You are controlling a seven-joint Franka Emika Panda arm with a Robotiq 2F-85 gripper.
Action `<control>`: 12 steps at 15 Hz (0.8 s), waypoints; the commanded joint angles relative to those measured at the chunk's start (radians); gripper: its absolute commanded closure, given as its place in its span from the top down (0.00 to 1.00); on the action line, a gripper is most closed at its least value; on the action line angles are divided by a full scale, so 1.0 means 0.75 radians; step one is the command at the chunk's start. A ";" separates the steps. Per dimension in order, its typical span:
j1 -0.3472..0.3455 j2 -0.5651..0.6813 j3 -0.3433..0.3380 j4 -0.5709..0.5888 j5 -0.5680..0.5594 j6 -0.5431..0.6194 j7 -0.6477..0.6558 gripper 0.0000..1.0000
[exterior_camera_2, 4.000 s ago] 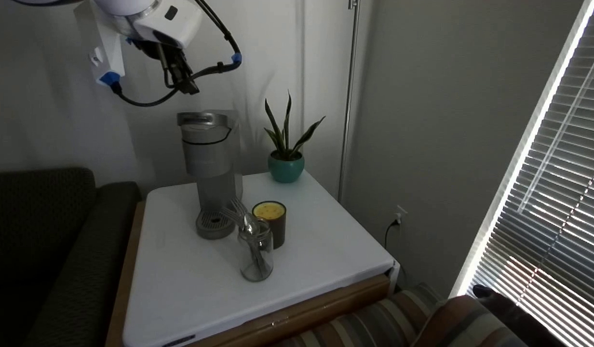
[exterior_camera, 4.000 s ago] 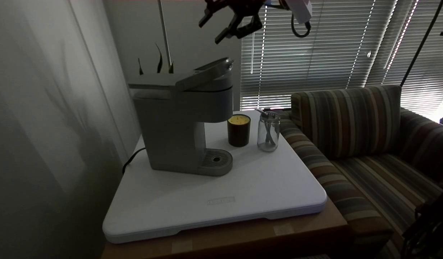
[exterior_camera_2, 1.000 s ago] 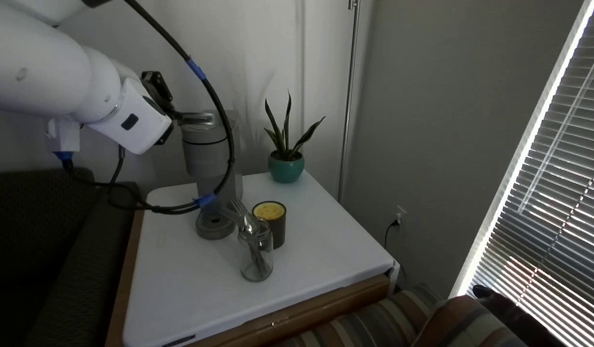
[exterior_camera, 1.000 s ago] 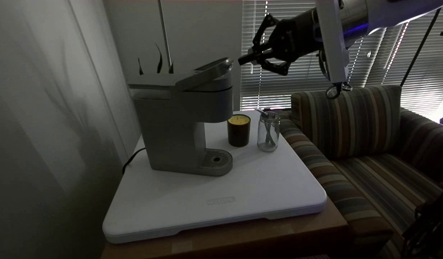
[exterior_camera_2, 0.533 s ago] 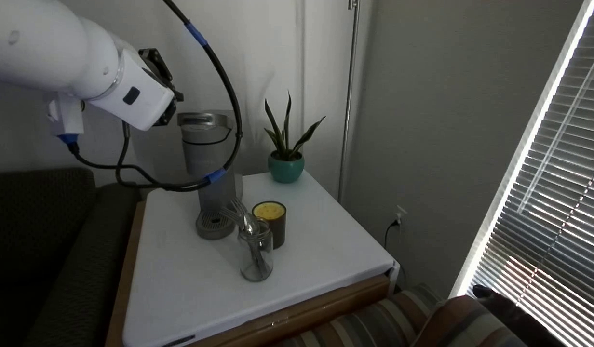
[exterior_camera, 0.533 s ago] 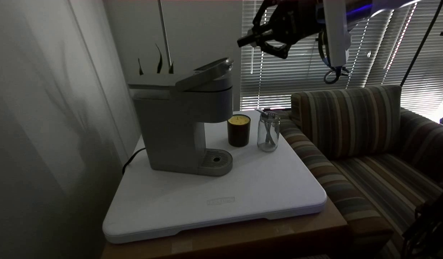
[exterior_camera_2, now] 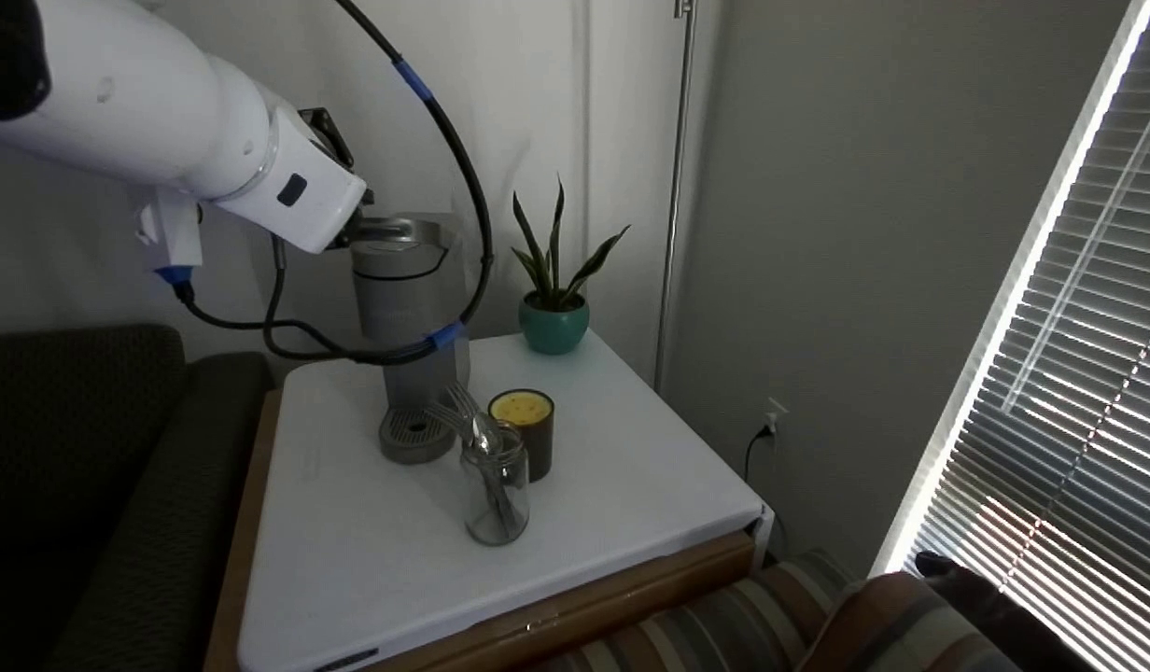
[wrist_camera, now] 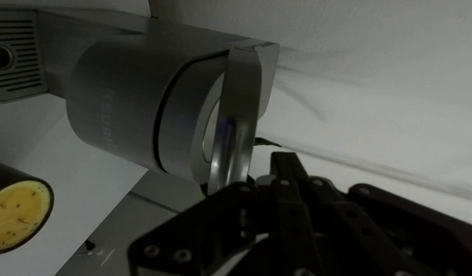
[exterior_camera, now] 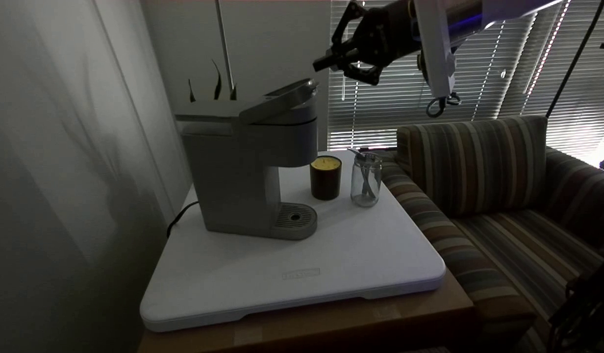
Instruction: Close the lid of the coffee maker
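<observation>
One grey coffee maker [exterior_camera: 233, 176] stands on one white table top [exterior_camera: 365, 260]. It has one lid [exterior_camera: 281, 102] on top of its head. The lid is tipped up at the front, so it is not all the way down. One white robot arm [exterior_camera_2: 146, 107] ends in one black gripper [exterior_camera: 319, 63]. Its two fingers [wrist_camera: 284, 165] are squeezed together at the tips. They are just above the front edge of the lid, near it but apart from it.

One dark cup [exterior_camera: 325, 182] with yellow inside and one clear glass jar [exterior_camera: 365, 189] stand near each other. The jar holds a bunch of silverware [exterior_camera_2: 484, 437], too mixed up to count. In an exterior view, one plant [exterior_camera_2: 555, 261] grows in one green pot [exterior_camera_2: 553, 331]. One black cord [exterior_camera: 181, 216] lies at the back of the coffee maker. One striped armchair [exterior_camera: 471, 171] is beside the table top.
</observation>
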 commanded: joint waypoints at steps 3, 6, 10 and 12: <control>-0.002 0.068 -0.009 0.086 -0.024 0.092 -0.012 0.00; -0.007 0.059 -0.018 0.046 0.064 0.070 -0.039 0.00; -0.005 0.077 -0.020 -0.003 0.225 0.001 -0.050 0.00; -0.004 0.080 -0.019 -0.014 0.267 -0.015 -0.050 0.00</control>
